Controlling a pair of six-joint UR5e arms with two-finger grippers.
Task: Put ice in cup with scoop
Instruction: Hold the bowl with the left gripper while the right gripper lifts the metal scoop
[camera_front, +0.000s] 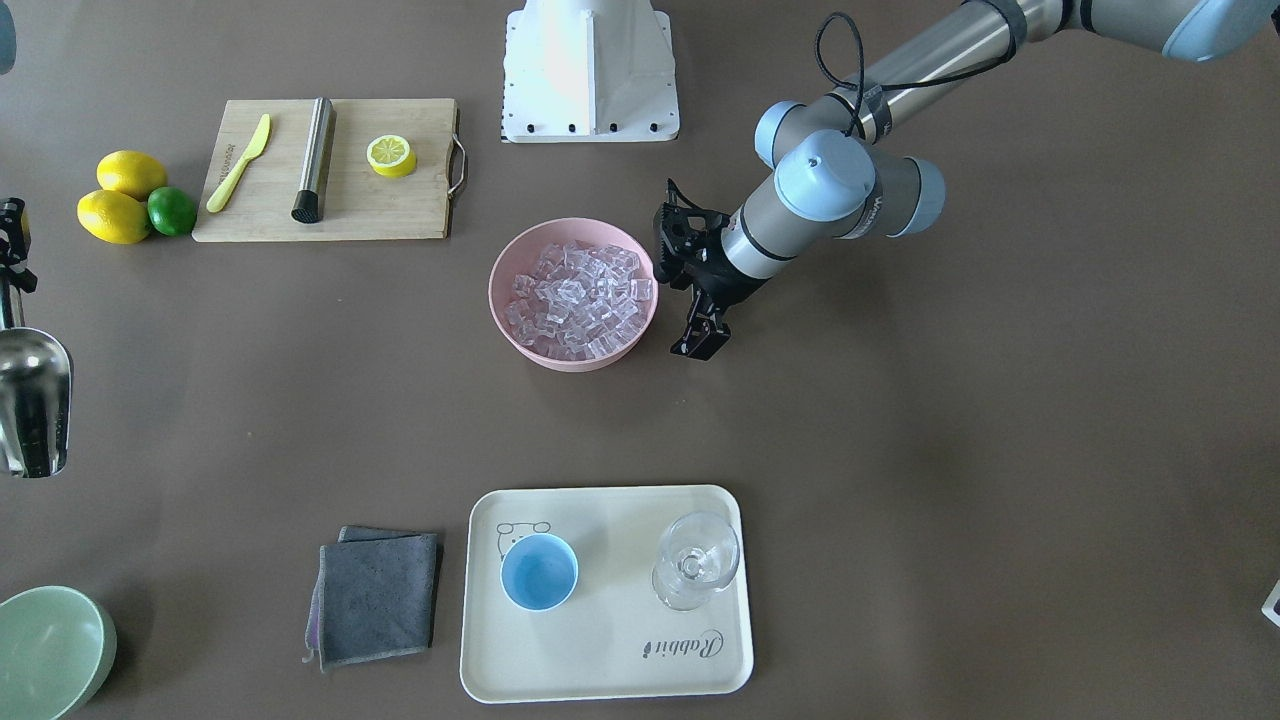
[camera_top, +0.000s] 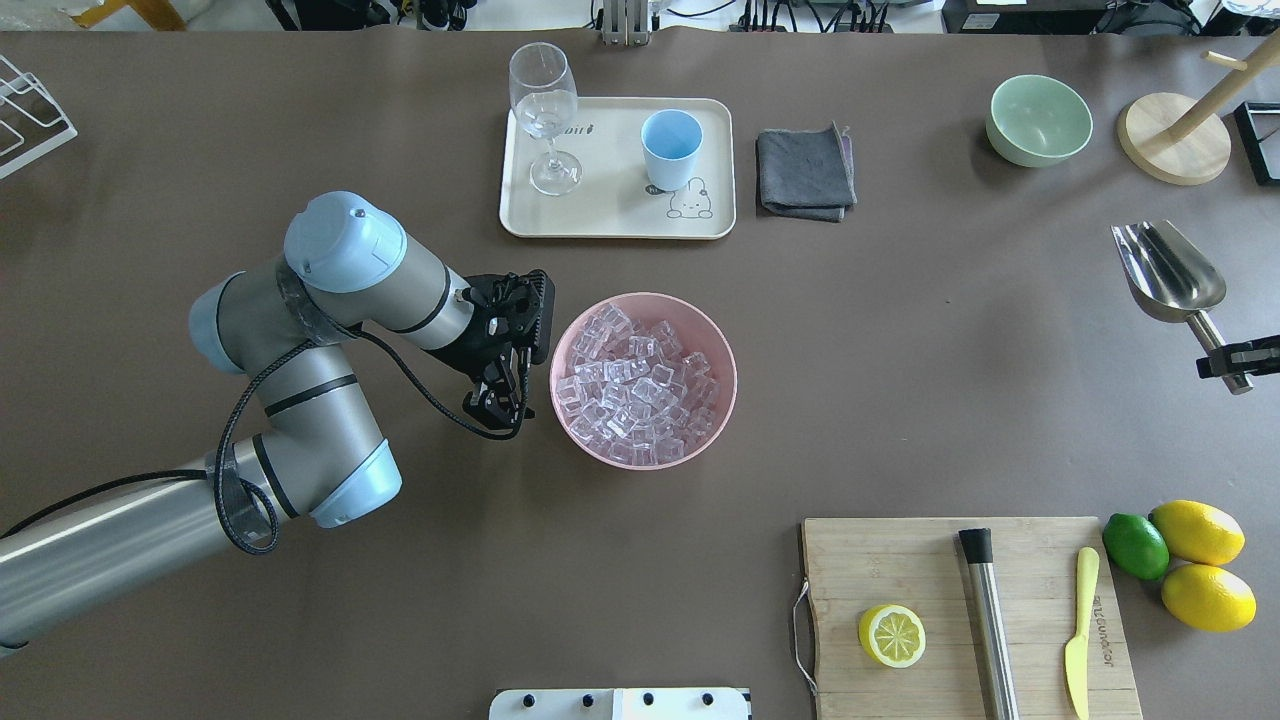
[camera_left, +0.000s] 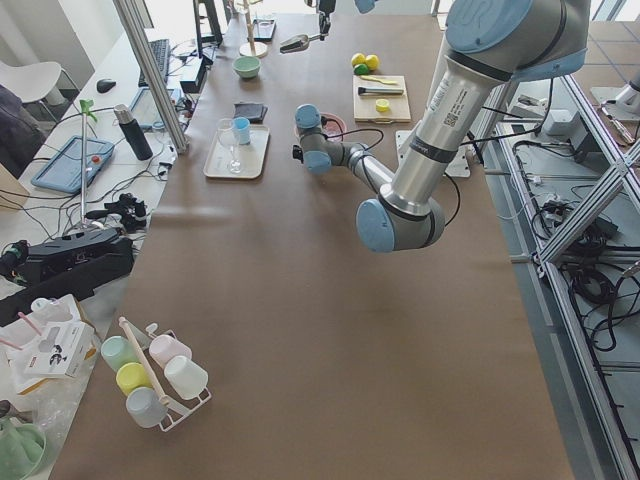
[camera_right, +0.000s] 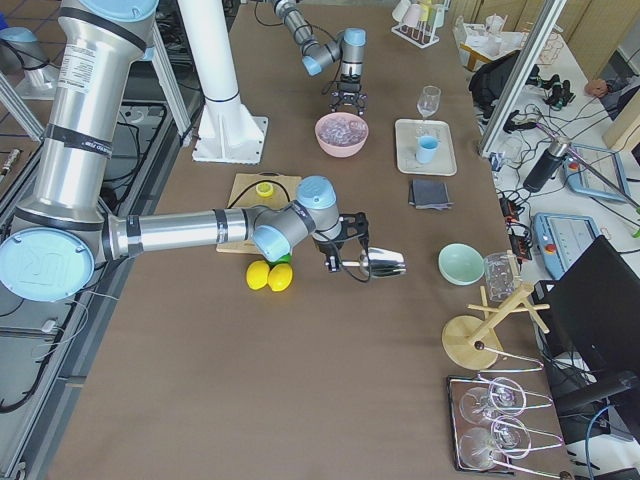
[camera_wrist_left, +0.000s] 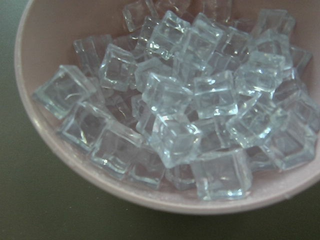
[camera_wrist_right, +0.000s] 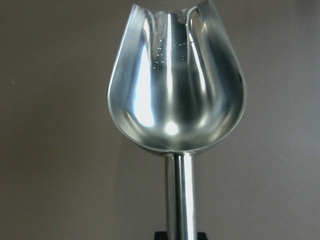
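Note:
The ice (camera_top: 635, 385) fills a pink bowl (camera_top: 643, 462) at mid-table and shows close up in the left wrist view (camera_wrist_left: 190, 100). The light-blue cup (camera_top: 670, 145) stands empty on a cream tray (camera_top: 610, 215) at the far side. My right gripper (camera_top: 1235, 362) is shut on the handle of the steel scoop (camera_top: 1165, 270). It holds the scoop above the table at the far right, its trough (camera_wrist_right: 175, 85) empty. My left gripper (camera_top: 500, 385) hangs just left of the bowl, fingers wide open, holding nothing and apart from the rim.
A stemmed glass (camera_top: 543, 120) shares the tray. A grey cloth (camera_top: 805, 172) and a pale green bowl (camera_top: 1038, 120) lie to its right. A cutting board (camera_top: 900, 560) with a lemon half, steel rod and yellow knife sits near right, lemons (camera_top: 1200, 560) beside it.

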